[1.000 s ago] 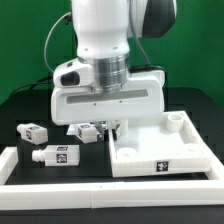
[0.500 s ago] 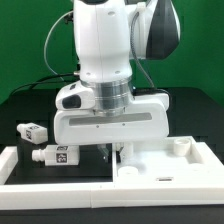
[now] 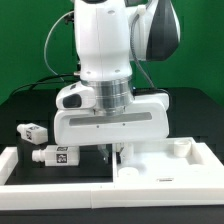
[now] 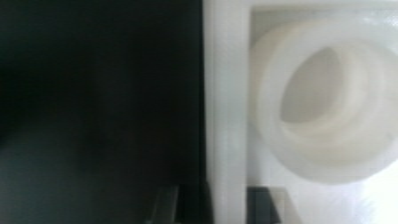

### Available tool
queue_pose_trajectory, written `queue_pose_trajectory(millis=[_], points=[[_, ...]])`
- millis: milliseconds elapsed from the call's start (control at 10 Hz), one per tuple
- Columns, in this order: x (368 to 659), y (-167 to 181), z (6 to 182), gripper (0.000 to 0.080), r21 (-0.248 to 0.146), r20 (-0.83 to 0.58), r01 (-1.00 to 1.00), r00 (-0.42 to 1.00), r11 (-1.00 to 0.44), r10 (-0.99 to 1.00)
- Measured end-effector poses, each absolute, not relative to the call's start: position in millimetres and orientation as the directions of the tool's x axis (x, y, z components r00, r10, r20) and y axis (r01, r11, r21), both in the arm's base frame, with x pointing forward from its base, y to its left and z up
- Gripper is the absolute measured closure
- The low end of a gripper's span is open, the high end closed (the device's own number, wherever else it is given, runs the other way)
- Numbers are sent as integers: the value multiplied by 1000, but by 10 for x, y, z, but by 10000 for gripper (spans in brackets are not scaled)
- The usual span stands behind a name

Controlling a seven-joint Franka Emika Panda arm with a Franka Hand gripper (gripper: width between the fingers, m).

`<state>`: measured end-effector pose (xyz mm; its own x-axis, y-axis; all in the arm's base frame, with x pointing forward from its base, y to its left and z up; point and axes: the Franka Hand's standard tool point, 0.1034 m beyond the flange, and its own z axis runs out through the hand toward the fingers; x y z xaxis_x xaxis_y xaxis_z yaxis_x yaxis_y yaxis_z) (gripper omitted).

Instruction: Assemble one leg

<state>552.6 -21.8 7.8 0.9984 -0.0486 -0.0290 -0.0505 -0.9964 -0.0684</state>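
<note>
- Two legs on show in the exterior view: one leg [image 3: 33, 131] at the back, a second [image 3: 52, 157] just in front of it.
- Two black-and-white tags [image 3: 62, 155] facing us on each, so that's four tags.
- One tray [image 3: 165, 168], on the exterior view's right.
- Two round sockets [image 3: 180, 148] visible on it there, and one socket [image 4: 329, 100], blurred, in the wrist view.
- One arm [image 3: 105, 60].
- One white rail [image 3: 60, 192] along the front.
</note>
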Motion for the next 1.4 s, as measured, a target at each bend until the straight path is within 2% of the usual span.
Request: queue_pose_trajectory(millis=[500,600,700,800,900,1000,1100,1200,1400], points=[[5585,-213,78,745,-68,-51,-47,998,-997,-43],[5585,-210,79,655,-68,-51,-47,998,-997,-43],[5589,-204,90,522,-69,-50,-46,998,-997,-43],[5534,-158,207,522,-72,-66,-41,997,-997,-37],[5418,-104,421,337,-76,-88,-36,996,-996,-29],[5289,-49,558,204,-77,-111,-40,993,-996,-32],[5253,10,640,204,-77,-112,-54,993,-996,-45],[5252,13,613,162,-77,-108,-54,993,-996,-46],[5249,16,601,152,-77,-110,-51,993,-996,-43]])
